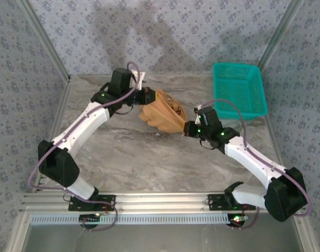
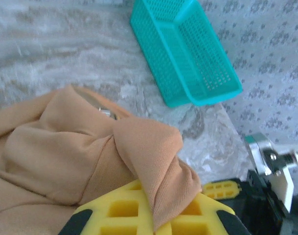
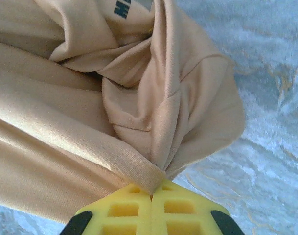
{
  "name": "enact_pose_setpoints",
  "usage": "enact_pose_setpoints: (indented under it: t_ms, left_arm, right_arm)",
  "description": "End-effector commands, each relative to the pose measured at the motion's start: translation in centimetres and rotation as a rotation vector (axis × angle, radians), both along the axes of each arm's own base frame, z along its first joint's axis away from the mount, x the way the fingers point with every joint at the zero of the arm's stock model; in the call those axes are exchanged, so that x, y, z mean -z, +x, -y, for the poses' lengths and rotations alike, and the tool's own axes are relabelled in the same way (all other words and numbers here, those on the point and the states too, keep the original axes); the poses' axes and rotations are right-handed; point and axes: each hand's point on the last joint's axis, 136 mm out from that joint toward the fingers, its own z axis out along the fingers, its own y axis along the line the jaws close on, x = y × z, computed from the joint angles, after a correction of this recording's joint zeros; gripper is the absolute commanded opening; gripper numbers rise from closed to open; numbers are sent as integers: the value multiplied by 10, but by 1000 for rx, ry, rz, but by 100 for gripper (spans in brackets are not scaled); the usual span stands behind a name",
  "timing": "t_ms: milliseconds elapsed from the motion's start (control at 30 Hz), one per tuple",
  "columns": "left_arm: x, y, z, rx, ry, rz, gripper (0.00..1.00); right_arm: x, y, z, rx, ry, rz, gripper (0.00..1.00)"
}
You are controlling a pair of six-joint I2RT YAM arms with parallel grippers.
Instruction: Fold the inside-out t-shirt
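The inside-out t-shirt (image 1: 161, 113) hangs bunched in a tan bundle between the two arms, over the far middle of the table (image 1: 149, 163), stretched on a slant from upper left to lower right; whether its lowest folds touch the marble-patterned surface I cannot tell from above. The left tool (image 1: 148, 97) is closed on the bundle's far end: in its wrist view a tongue of cloth runs down between the yellow pads (image 2: 114, 215), with the rest of the shirt heaped to the left. The right tool (image 1: 189, 129) is closed on the near end, its own pads meeting on a gathered pinch of hem-like fabric, from which pleats fan upward toward a scrap of dark print (image 3: 122, 7). Holding two separate points like this looks meant to draw the crumpled cloth apart and open it out, so it can be laid flat before any fold. The grips are close together, so much slack lies between them, and which parts of the shirt they hold is unclear. The teal basket (image 1: 238, 90) stands at the far right corner, near the right arm but apart from the shirt, so a spread toward that side has less room. The wide bare stretch lies in front of the bundle, toward the arm bases, and to the left; the patterned walls (image 1: 165, 31) close the table's far edge just behind the left tool
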Motion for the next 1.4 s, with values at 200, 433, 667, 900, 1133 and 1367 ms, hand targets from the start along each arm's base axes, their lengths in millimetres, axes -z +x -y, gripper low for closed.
enact_pose_setpoints:
  t_ms: [200, 433, 667, 900, 1133, 1367]
  left_arm:
    - [61, -22, 7, -54, -91, -8, 0]
    - [79, -43, 8, -11, -43, -34, 0]
    - [85, -63, -8, -34, -19, -30, 0]
    - [103, -75, -33, -81, 117, -27, 47]
    - [100, -63, -33, -23, 275, 1, 72]
    - [138, -60, 18, 138, 281, -107, 78]
  right_arm:
    - [76, -50, 14, -35, -179, -317, 34]
    - [45, -23, -15, -105, -154, -217, 60]
    - [51, 3, -50, -136, -90, -242, 60]
    - [112, -26, -63, -186, -165, -361, 0]
    - [133, -62, -41, -199, -195, -318, 0]
    - [119, -62, -32, -172, -190, -165, 0]
